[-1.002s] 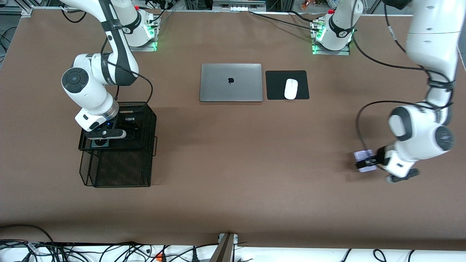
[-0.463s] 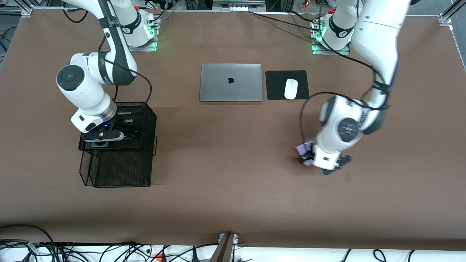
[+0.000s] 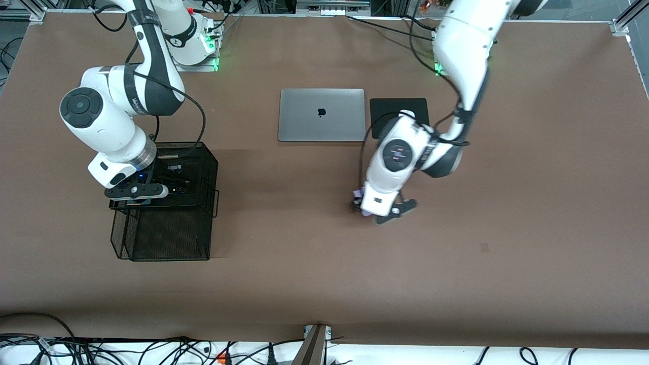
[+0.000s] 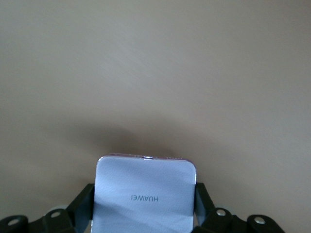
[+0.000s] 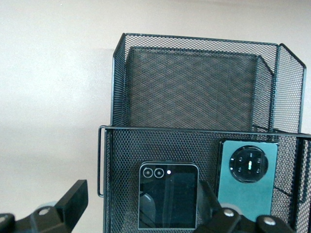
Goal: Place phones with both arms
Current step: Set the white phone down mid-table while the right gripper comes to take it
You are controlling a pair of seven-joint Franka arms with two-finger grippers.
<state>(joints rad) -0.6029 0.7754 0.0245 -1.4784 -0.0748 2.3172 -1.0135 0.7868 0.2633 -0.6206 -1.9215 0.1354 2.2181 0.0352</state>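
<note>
My left gripper (image 4: 145, 206) is shut on the pale lilac-white phone (image 4: 145, 191), one black finger (image 4: 83, 203) on each side edge. It hangs over bare table near the middle (image 3: 361, 200). Only a sliver of this phone (image 3: 358, 193) shows in the front view. My right gripper (image 5: 141, 204) stands open over the upper tier of the black mesh basket (image 3: 167, 238), with nothing between its fingers. In that tier the small black phone (image 5: 168, 195) and the long dark green phone (image 5: 248, 180) lie flat side by side.
A shut grey laptop (image 3: 321, 115) and a black mouse pad (image 3: 390, 107) lie toward the robots' bases; my left arm's wrist overhangs part of the pad. The basket stands toward the right arm's end of the table.
My left arm has swept the lilac-white phone from its own end of the table toward the middle. The right gripper has drawn back a little over the basket.
</note>
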